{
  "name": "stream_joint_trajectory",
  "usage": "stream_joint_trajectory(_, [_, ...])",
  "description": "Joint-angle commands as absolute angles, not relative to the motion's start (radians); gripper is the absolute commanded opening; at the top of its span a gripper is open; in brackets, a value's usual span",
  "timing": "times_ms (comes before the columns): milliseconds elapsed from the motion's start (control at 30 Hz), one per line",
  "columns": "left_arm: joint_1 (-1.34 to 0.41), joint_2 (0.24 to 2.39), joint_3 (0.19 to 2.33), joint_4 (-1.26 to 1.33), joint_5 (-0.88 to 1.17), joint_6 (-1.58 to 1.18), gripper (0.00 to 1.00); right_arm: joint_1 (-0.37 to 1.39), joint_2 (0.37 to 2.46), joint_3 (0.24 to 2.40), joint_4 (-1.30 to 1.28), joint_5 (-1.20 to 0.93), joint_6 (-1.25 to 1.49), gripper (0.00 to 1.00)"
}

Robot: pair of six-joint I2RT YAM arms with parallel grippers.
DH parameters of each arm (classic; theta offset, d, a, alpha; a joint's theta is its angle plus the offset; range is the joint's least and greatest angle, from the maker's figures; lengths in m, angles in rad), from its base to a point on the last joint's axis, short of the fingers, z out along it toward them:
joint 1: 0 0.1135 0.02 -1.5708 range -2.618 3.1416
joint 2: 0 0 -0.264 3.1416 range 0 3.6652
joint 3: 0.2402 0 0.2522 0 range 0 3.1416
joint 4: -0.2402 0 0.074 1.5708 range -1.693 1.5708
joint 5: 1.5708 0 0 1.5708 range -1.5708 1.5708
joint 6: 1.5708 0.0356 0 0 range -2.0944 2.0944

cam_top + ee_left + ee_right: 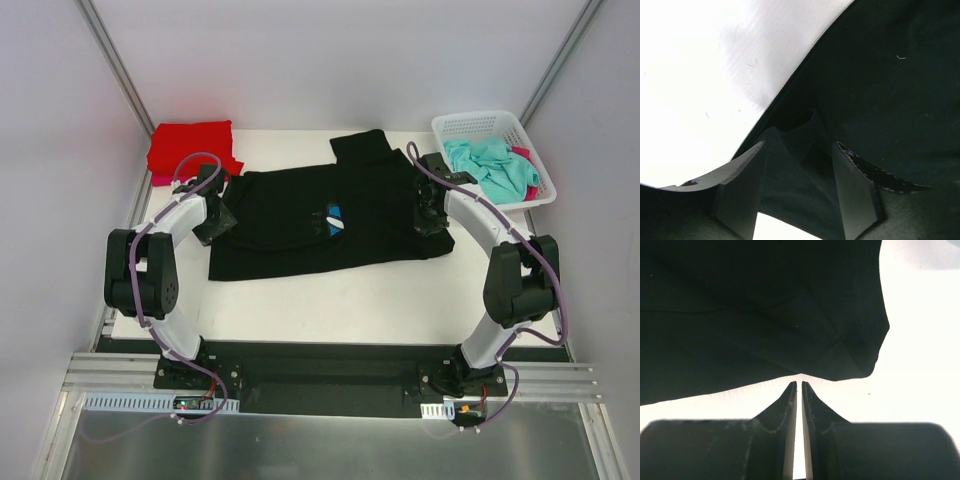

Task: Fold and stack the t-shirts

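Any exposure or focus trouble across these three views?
Top view: even light, sharp, though the black shirt shows little detail. Left wrist: table blown out white, fingers dark and nearly featureless. Right wrist: table overexposed too, hand a dark silhouette.

Black t-shirt (290, 230) matt soft cloth; table (340, 300) smooth white; basket (478, 124) white plastic mesh

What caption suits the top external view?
The left gripper and right gripper flank a black t-shirt spread on the white table; folded red shirt back left, basket back right.
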State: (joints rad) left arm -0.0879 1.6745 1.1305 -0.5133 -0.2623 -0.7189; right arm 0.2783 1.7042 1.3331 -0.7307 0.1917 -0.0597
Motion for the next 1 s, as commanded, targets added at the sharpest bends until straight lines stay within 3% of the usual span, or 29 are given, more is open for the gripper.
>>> stream_joint_trajectory(0, [-0.086,1.703,1.169,-0.512,-0.261,-0.747,0.51,0.271,1.655,1.336,-0.736,0.161,-0.069,0.1])
stream_joint_trajectory(233, [-0.084,1.704,1.164,-0.512,-0.276,-0.738,0.13,0.272,1.658,1.336,-0.733,0.15,-0.071,0.09])
stream_joint_trajectory(267, [-0.081,1.694,1.16,-0.515,-0.281,-0.736,0.0,0.272,1.66,1.336,-0.733,0.146,-0.072,0.09])
stream_joint_trajectory(900, [-0.032,1.71,1.129,-0.523,-0.304,-0.716,0.0,0.275,1.64,1.322,-0.719,0.124,-0.084,0.06])
stream_joint_trajectory(967, [-0.031,1.72,1.14,-0.525,-0.302,-0.707,0.07,0.275,1.64,1.322,-0.715,0.12,-0.089,0.06])
